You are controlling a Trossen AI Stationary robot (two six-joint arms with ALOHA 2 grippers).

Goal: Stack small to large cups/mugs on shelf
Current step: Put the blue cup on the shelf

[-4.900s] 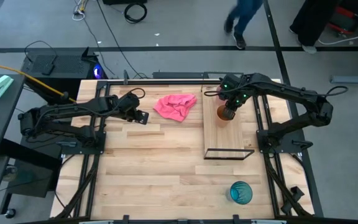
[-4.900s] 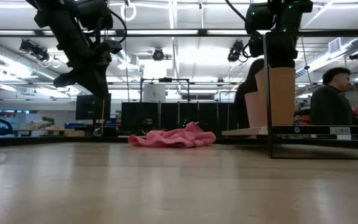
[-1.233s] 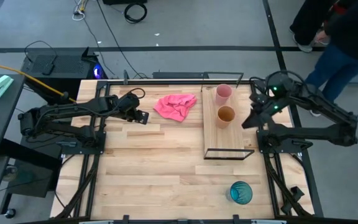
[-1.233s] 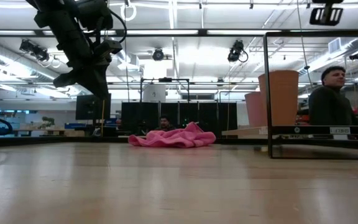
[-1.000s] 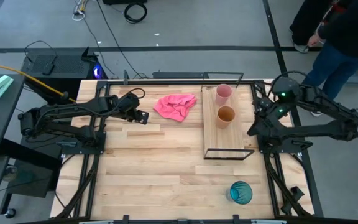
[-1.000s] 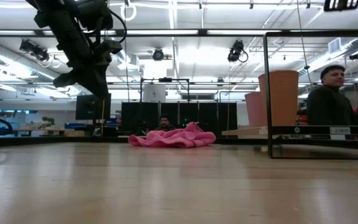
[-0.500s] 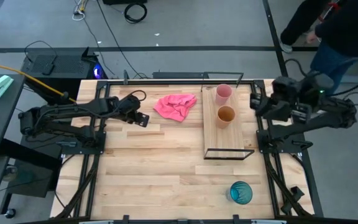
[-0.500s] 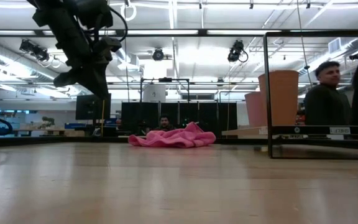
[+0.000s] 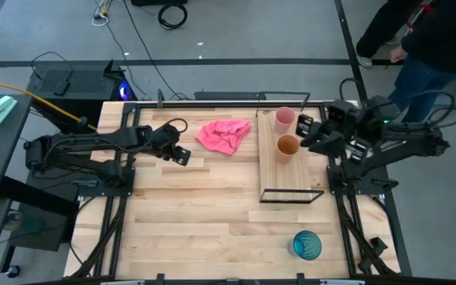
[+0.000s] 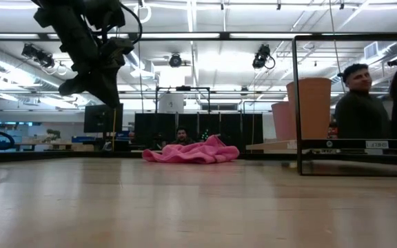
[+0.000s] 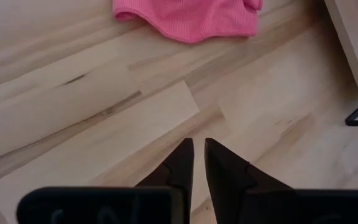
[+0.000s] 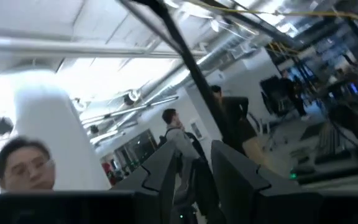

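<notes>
Two cups sit on the shelf [image 9: 291,170] already: pink cup [image 9: 284,119] at its far end, orange-brown cup [image 9: 287,147] just in front of it, touching or nearly so, both upright. The teal cup [image 9: 307,245] is alone near the surface's near right corner, well apart from the shelf. I judge the step in hand is fetching that one.

My right pincer [image 9: 305,131] hangs raised beside the shelf's right edge, level with the orange-brown cup, holding nothing. Its wrist view points up into the room, fingers [image 12: 166,168] parted with a clear gap, so it stands partly open. The left pincer [image 9: 178,153] waits over the left half of the surface, short of the pink cloth [image 9: 224,134]; its fingers [image 11: 182,165] are nearly together, only a thin slit between them, empty.

To do this well:
- Tip the right wrist back down first; right now I cannot see the surface through it.
- Swing toward the near right corner, staying clear of the shelf's black wire frame [image 9: 293,195] at its near end.
- Come down over the teal cup from above, jaws wide, one finger inside the rim and one outside, or straddle the wall.
- Close gently; thin plastic likely flexes and slips.
- Lift straight before carrying, then set it on the bare near part of the shelf, in line after the orange-brown cup.

People are moving behind the far right corner; I'd keep the swing low and inboard.
</notes>
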